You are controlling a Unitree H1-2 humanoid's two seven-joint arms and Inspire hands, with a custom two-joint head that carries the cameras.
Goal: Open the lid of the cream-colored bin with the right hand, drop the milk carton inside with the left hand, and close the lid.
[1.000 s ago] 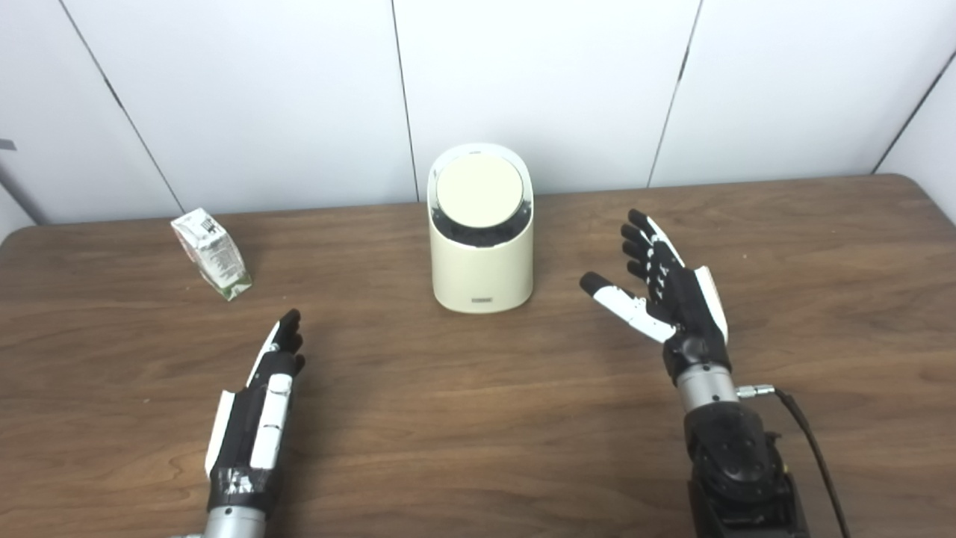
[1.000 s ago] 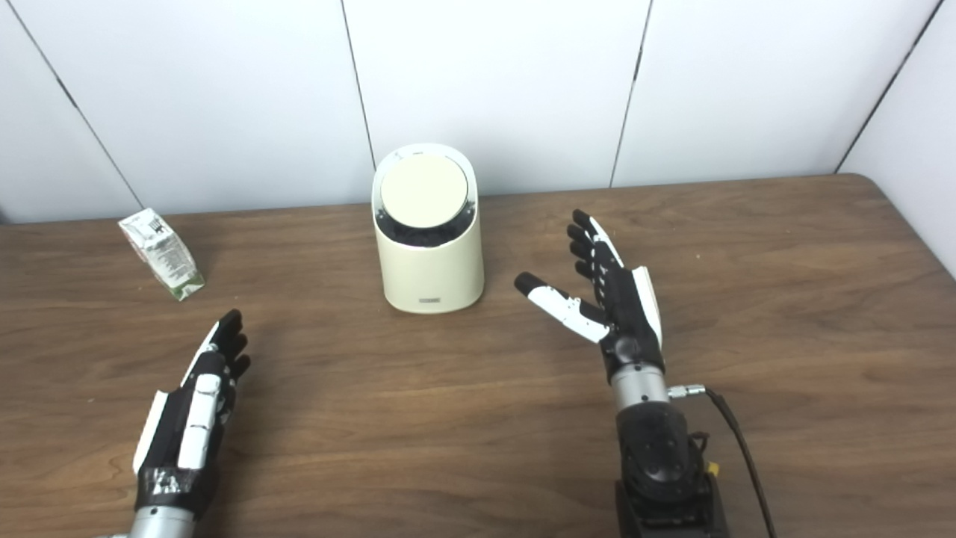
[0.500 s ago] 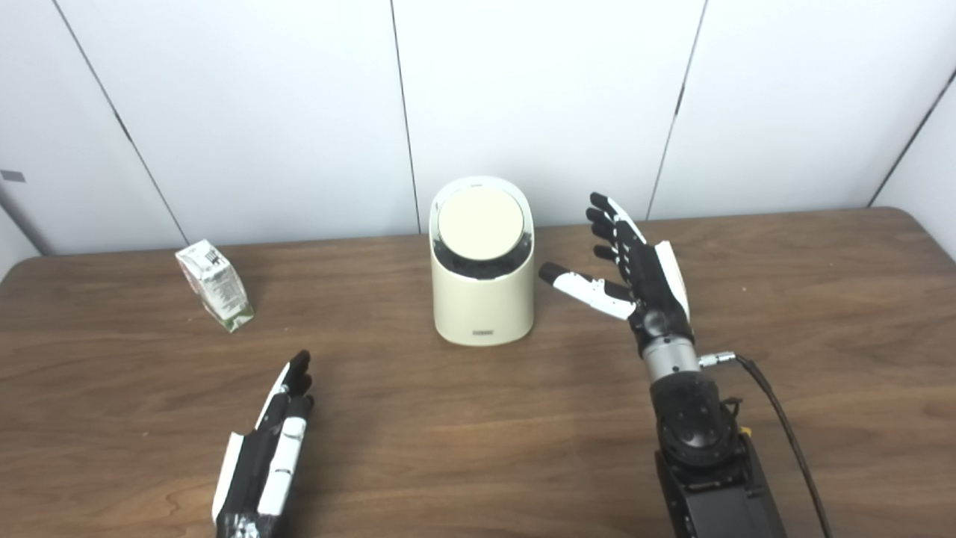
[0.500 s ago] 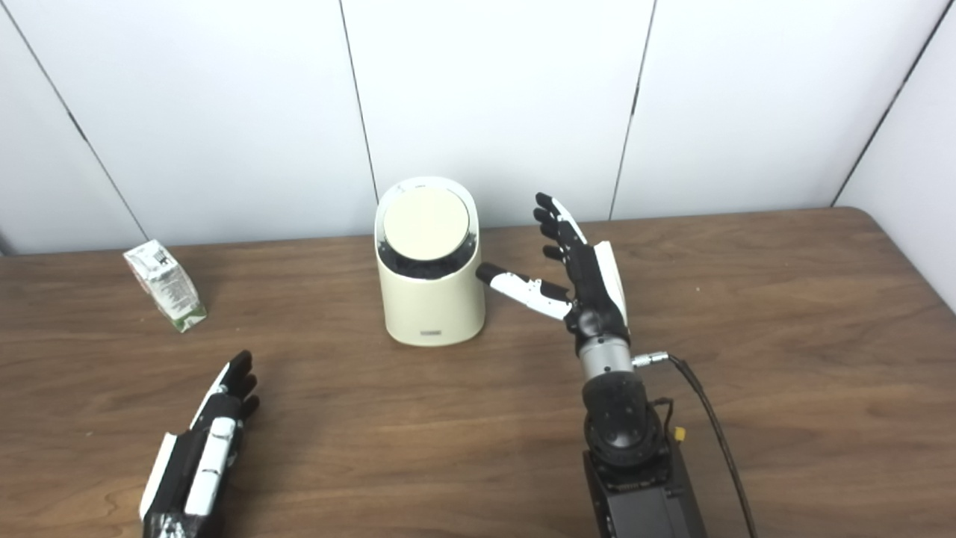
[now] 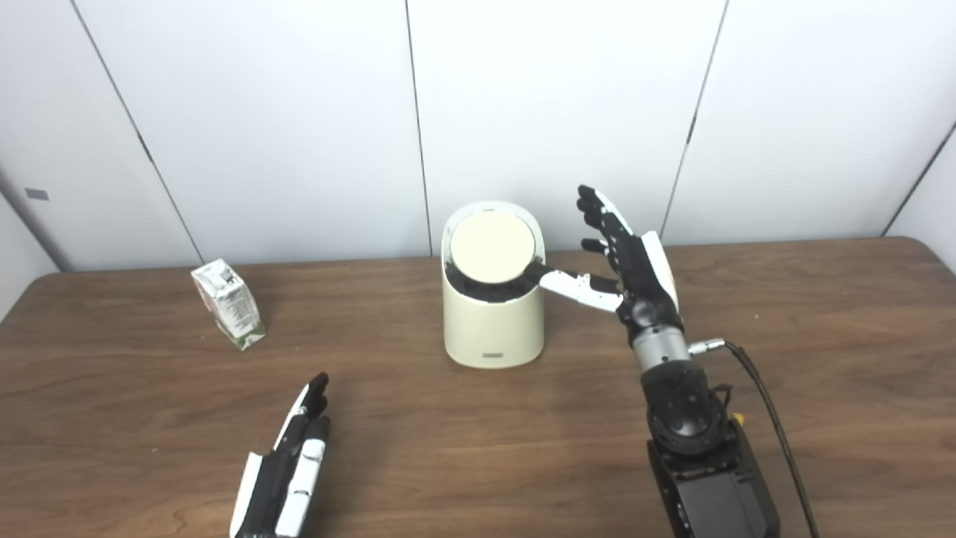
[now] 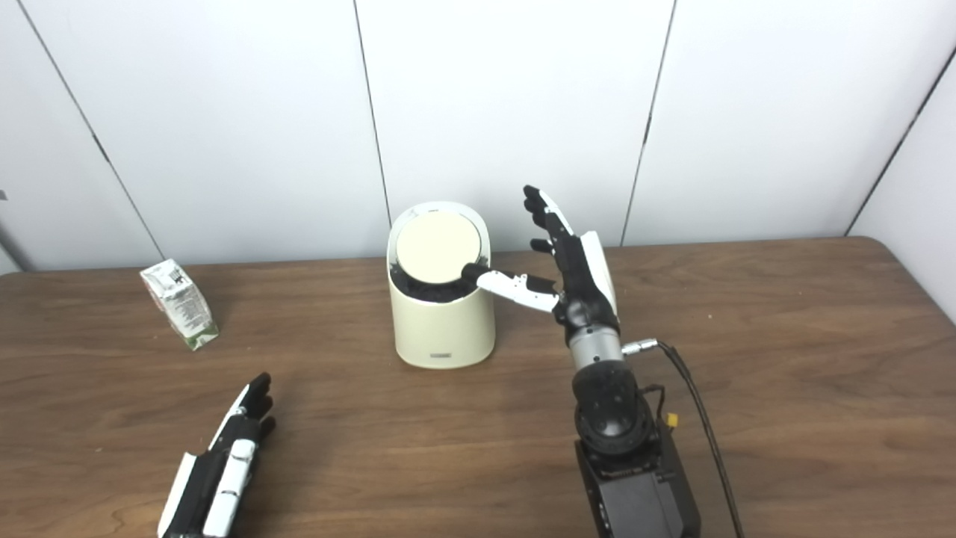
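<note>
Right hand [image 5: 635,269]: fingers [image 5: 597,217] spread, holding nothing; thumb tip at right rim of cream-colored bin [image 5: 493,321], beside round lid [image 5: 491,250], which sits closed. Left hand [image 5: 287,471]: fingers straight, released, low over bench [image 5: 448,448] near front edge. Milk carton [image 5: 228,302] upright, far left, well apart from bin; print unreadable. Small label low on bin front, illegible

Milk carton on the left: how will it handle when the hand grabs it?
The milk carton looks small, so probably light. It stands upright on the table, so a nudge may tip it. Its flat card sides likely dent under a hard squeeze.
</note>
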